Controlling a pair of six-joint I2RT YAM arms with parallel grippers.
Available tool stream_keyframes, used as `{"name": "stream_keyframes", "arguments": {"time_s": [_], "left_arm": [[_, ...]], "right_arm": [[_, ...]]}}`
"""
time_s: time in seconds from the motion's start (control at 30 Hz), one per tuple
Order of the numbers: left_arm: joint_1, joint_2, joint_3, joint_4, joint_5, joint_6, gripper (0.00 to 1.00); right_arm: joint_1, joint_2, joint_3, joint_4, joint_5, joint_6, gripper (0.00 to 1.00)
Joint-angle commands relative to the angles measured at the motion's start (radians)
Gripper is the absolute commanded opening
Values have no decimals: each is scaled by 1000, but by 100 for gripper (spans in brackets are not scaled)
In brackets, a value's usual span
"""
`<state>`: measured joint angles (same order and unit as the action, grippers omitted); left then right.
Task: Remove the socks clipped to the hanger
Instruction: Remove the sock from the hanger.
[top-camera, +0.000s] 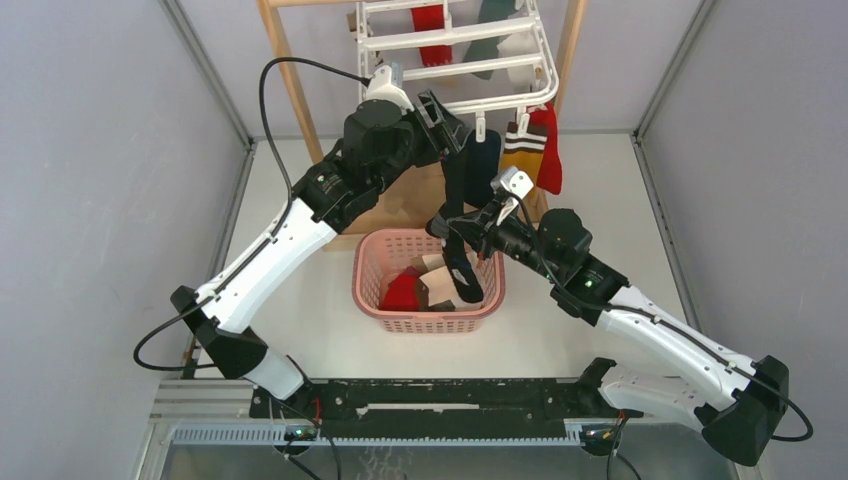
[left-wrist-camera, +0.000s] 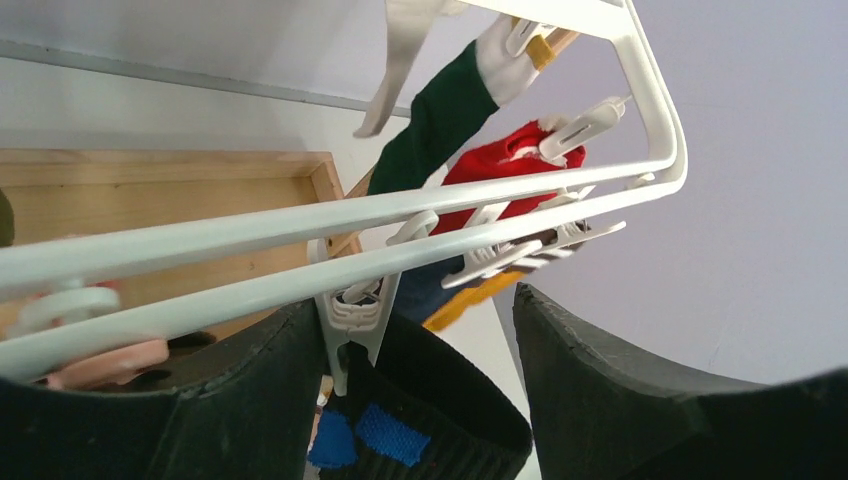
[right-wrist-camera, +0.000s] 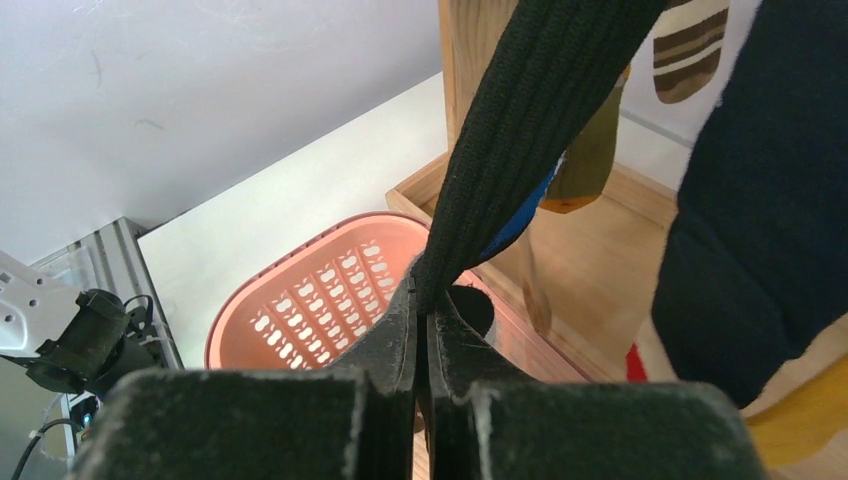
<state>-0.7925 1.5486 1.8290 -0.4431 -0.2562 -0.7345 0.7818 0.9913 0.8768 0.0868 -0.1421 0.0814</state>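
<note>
The white hanger (top-camera: 455, 68) hangs at the back with several socks clipped on: a red one (top-camera: 432, 30), a navy one (top-camera: 483, 165), a brown-striped one (top-camera: 523, 148) and a red one (top-camera: 548, 150). A black sock (top-camera: 455, 190) with blue patches hangs from a white clip (left-wrist-camera: 350, 315) on the front bar (left-wrist-camera: 400, 210). My left gripper (top-camera: 450, 130) is open, with its jaws on either side of that clip and the sock's cuff (left-wrist-camera: 440, 400). My right gripper (top-camera: 452, 228) is shut on the black sock (right-wrist-camera: 540, 100) lower down, above the basket.
A pink basket (top-camera: 358, 285) under the hanger holds several loose socks, one of them red (top-camera: 403, 292). It also shows in the right wrist view (right-wrist-camera: 300, 300). The light wooden rack (top-camera: 290, 90) and its wooden base (top-camera: 410, 200) stand behind the basket. Grey walls close both sides.
</note>
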Motion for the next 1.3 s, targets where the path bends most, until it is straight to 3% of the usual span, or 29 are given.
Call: {"name": "stream_keyframes", "arguments": {"time_s": [0.0,0.2,0.43,0.6,1.07,1.27], "left_arm": [[10,-26,41,34,-10,6,71],[17,-54,-9,73,-14,7,70],[40,-110,-113,148,21,-1,59],[58,-112,-146,198,68,-13,57],[65,-76,-121,201,75,-13,55],[65,-73,-123,213,71,-8,49]], "right_arm": [[-5,-27,0,61,-16,22,0],[-3,-23,1,60,-22,26,0],[-10,-22,1,64,-25,28,0],[-10,-23,1,67,-30,32,0],[-13,-34,1,57,-35,19,0],[-15,-43,1,47,-40,12,0]]}}
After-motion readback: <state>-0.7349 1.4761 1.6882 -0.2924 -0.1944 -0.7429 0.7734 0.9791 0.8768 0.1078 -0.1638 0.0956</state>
